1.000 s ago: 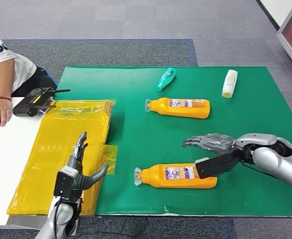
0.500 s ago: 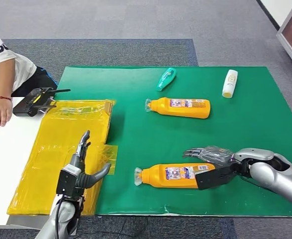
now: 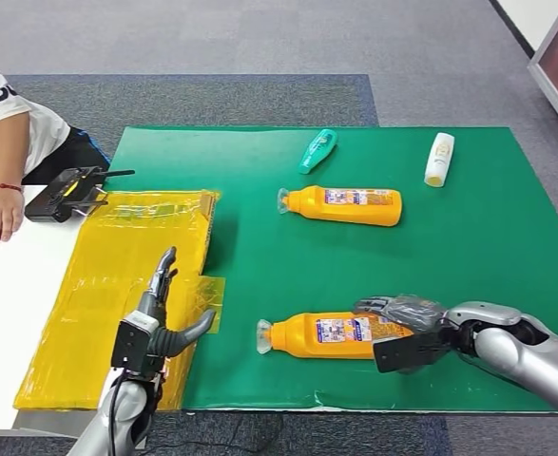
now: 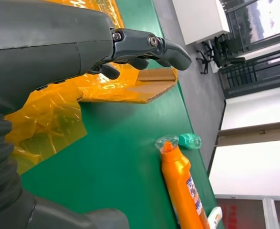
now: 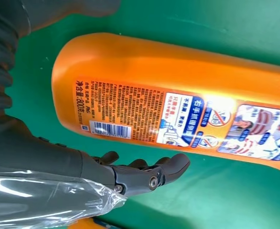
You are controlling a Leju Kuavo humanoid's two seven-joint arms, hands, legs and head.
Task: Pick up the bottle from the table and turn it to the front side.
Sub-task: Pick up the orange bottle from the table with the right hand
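Observation:
An orange bottle (image 3: pixel 318 334) lies on its side near the front of the green mat (image 3: pixel 276 256), cap to the left. Its back label with barcode faces up (image 5: pixel 167 81). My right hand (image 3: pixel 405 328) is down over its base end, with the fingers (image 5: pixel 145 174) along the far side and the thumb on the near side. The fingers are spread and not closed on it. My left hand (image 3: pixel 157 318) hovers open over the cardboard covered in yellow tape, holding nothing; its fingers (image 4: pixel 145 45) are stretched out.
A second orange bottle (image 3: pixel 344 205) lies mid-mat, with a teal bottle (image 3: pixel 317 150) and a white bottle (image 3: pixel 439 159) behind it. A person's arm (image 3: pixel 3 180) rests on the white table at far left, beside a black device (image 3: pixel 71 190).
My right hand has dropped from above the near bottle to straddle its base end. My left hand has edged slightly forward and right.

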